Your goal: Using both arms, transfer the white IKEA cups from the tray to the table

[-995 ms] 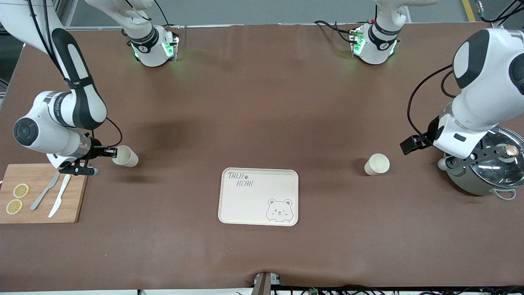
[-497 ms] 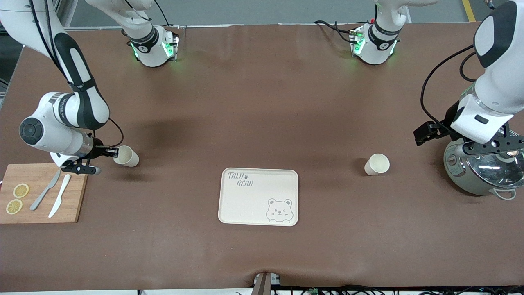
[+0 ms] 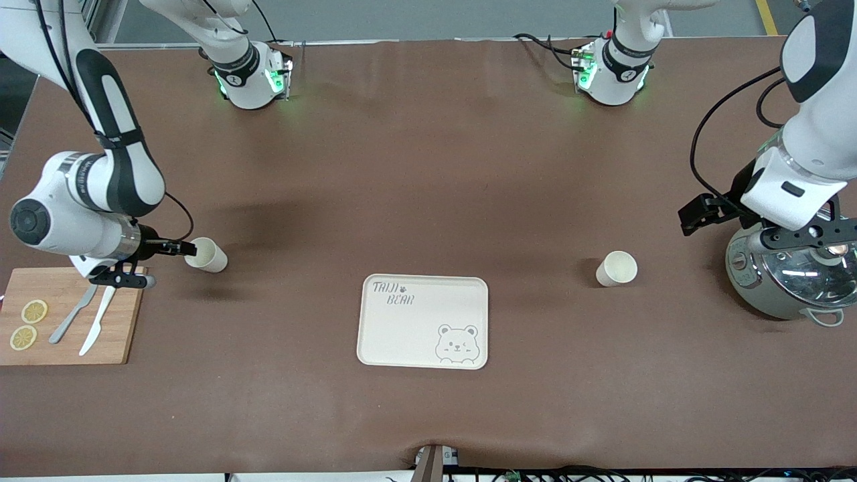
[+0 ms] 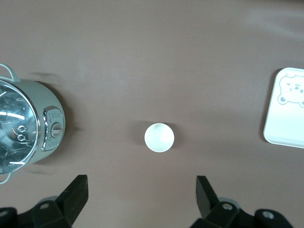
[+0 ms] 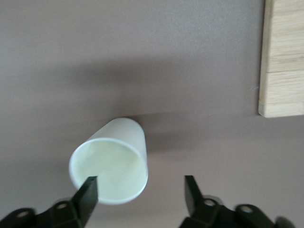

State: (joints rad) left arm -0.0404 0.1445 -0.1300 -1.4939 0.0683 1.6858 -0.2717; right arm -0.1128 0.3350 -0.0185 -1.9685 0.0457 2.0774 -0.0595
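With both white cups [image 3: 207,255] [image 3: 616,268] standing on the table [image 3: 428,167] beside the empty bear tray [image 3: 423,321], the right gripper [image 5: 140,192], jaws spread, could tip its cup by clipping the rim, while the open left gripper [image 4: 141,194] waits over the pot [image 3: 790,284].

Brown matte sheet, faintly creased, soft even light. Wooden cutting board [image 3: 67,316] at the right arm's end, carrying two lemon slices [image 3: 28,325], a grey knife [image 3: 73,312] and a white knife [image 3: 98,320]. Grey-green pot with glass lid [image 3: 790,281] at the left arm's end. Grey floor [image 3: 435,17] above the sheet's top edge, cables [image 3: 535,474] along the near edge.
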